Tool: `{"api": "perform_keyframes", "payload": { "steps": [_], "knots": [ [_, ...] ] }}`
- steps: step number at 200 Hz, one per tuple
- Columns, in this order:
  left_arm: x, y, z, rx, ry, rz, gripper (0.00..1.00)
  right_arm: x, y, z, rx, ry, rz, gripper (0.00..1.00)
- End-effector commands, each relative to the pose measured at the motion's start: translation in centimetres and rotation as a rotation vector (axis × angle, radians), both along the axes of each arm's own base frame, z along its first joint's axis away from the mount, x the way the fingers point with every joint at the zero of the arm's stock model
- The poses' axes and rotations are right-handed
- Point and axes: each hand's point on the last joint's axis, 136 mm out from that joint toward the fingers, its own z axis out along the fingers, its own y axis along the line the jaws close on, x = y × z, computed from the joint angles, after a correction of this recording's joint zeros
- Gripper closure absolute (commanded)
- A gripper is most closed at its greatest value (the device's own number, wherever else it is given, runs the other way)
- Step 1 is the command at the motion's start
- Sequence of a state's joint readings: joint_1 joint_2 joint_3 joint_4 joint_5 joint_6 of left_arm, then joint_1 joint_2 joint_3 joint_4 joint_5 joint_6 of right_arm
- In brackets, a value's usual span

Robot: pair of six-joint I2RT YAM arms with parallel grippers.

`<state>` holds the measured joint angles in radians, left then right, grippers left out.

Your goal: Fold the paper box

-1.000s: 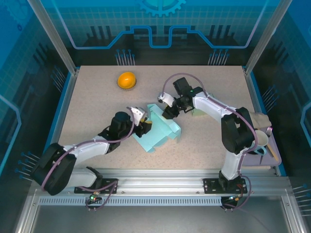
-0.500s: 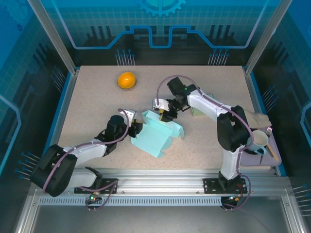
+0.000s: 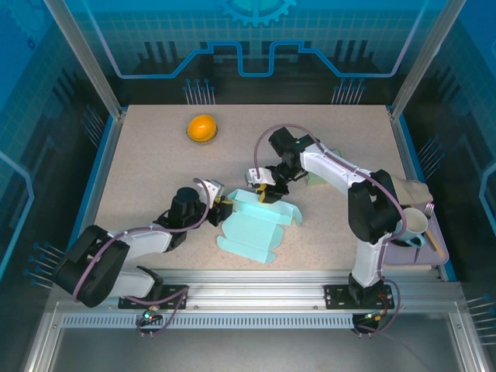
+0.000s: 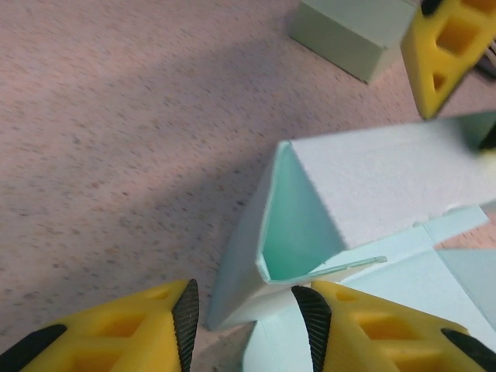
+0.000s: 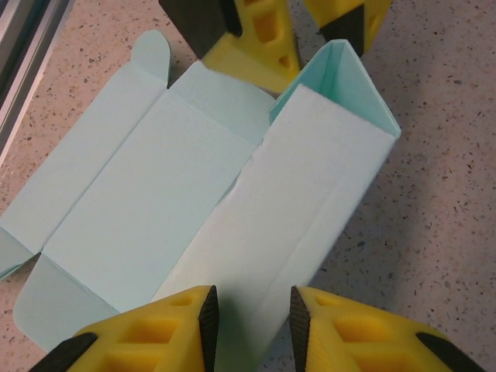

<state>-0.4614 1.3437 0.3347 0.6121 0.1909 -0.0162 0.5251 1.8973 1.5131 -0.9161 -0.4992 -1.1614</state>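
Paper box (image 3: pixel 256 229) lies mid-way across the table (image 3: pixel 155 170), with the left gripper (image 3: pixel 224 202) at its left edge and the right gripper (image 3: pixel 262 192) at its rear. A round object (image 3: pixel 201 128) sits behind-left and a mug (image 3: pixel 411 225) far right.

Speckled beige table (image 3: pixel 155 170) inside blue-lit enclosure (image 3: pixel 256 54)

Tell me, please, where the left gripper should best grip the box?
Probably the raised fold's open end, coming low from the left gripper's side: it stands off the table and opens that way, whereas the flat panel offers nothing to pinch.
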Motion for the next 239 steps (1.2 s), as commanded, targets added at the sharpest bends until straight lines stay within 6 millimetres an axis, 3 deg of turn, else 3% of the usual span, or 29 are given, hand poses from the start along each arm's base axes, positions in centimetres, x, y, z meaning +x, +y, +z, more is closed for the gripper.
{"api": "perform_keyframes", "payload": {
  "steps": [1, 77, 117, 176, 208, 239],
  "knots": [
    [-1.4, -2.1, 0.2, 0.003, -0.035, -0.138, 0.57, -1.4, -0.2, 0.3, -0.02, 0.028, 0.042, 0.68],
    [-1.2, -3.2, -1.0, 0.069, -0.033, -0.168, 0.57, -1.6, -0.3, 0.2, -0.026, 0.0, 0.054, 0.68],
    [0.8, -3.0, -0.2, 0.089, -0.068, -0.094, 0.56, -2.3, 0.3, -0.6, -0.04, 0.005, 0.066, 0.68],
    [2.7, -3.6, -1.0, 0.139, -0.074, -0.064, 0.57, -2.6, 0.8, -1.1, -0.044, 0.016, 0.056, 0.7],
    [3.4, -3.3, -1.9, 0.196, -0.072, 0.001, 0.68, -2.0, 0.7, -1.3, -0.061, 0.004, 0.028, 0.71],
    [4.5, -1.1, -3.1, 0.318, -0.042, 0.21, 0.97, -0.2, 0.2, -1.3, -0.087, -0.026, -0.071, 0.73]
  ]
}}
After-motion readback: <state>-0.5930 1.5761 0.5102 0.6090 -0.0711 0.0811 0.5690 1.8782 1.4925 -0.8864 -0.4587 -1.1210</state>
